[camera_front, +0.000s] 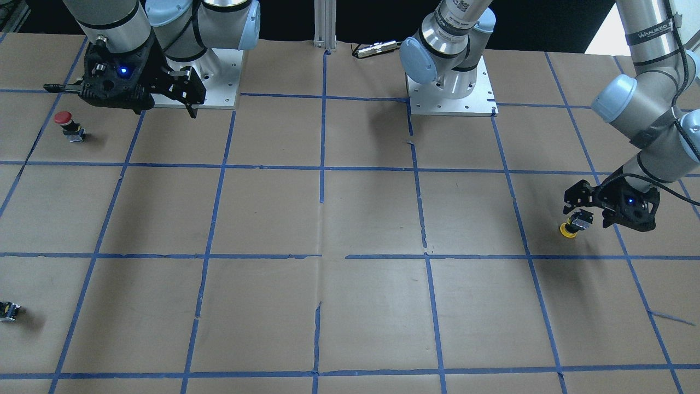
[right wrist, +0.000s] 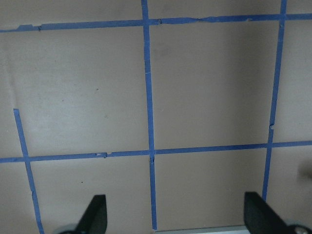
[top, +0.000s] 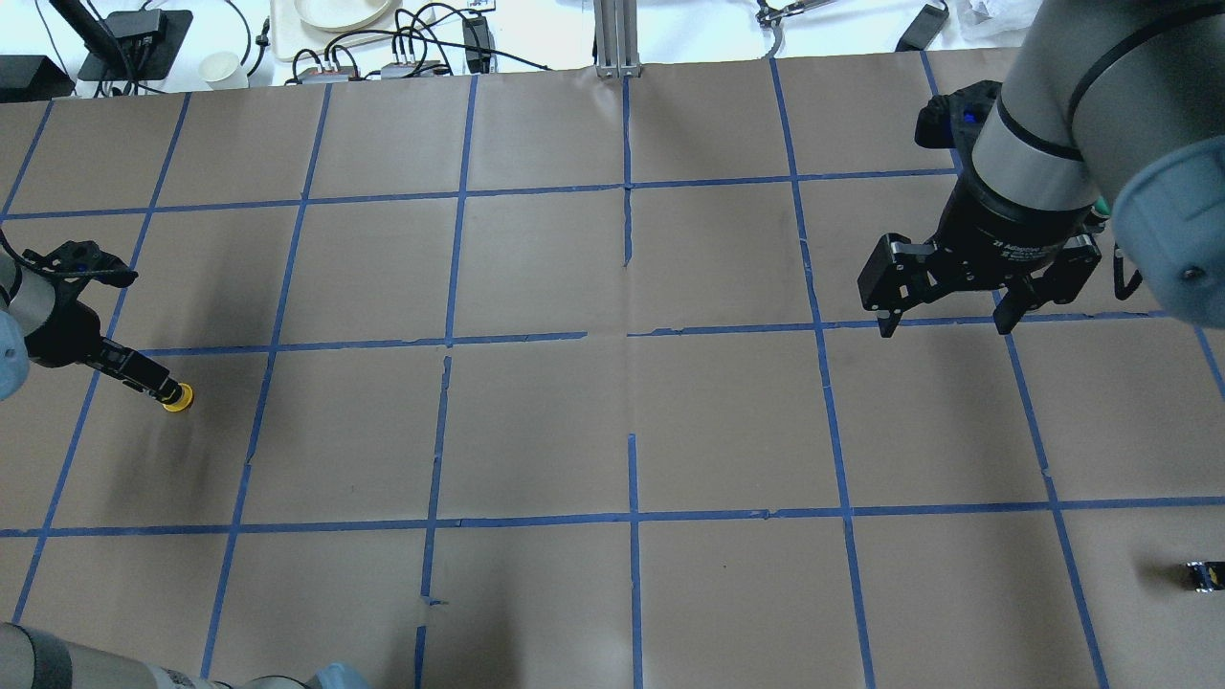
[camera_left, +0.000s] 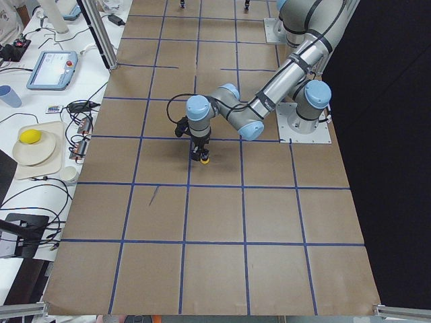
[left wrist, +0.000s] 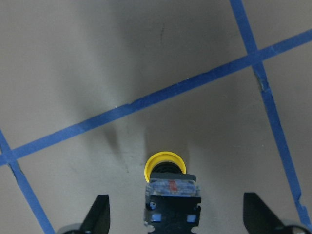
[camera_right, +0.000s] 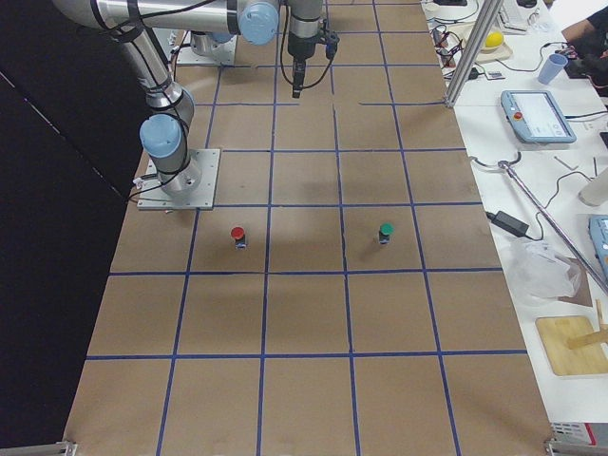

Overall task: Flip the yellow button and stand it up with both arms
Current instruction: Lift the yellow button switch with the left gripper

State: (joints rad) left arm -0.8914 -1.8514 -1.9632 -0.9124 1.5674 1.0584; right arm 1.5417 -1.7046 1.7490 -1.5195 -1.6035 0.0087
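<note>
Brown paper tabletop (camera_front: pixel 372 213) gridded with blue tape (camera_front: pixel 273 167). Left hand (left wrist: pixel 176 214) spread wide, the yellow button (left wrist: pixel 165 168) between its fingers, untouched. Right hand (top: pixel 945 328) spread wide, holding nothing.

We see two silver-grey arms (camera_front: pixel 651 22) with pale blue joint caps (camera_front: pixel 418 60), black cables (camera_front: pixel 670 189) and square silver bolted base plates (camera_front: pixel 476 104).
</note>
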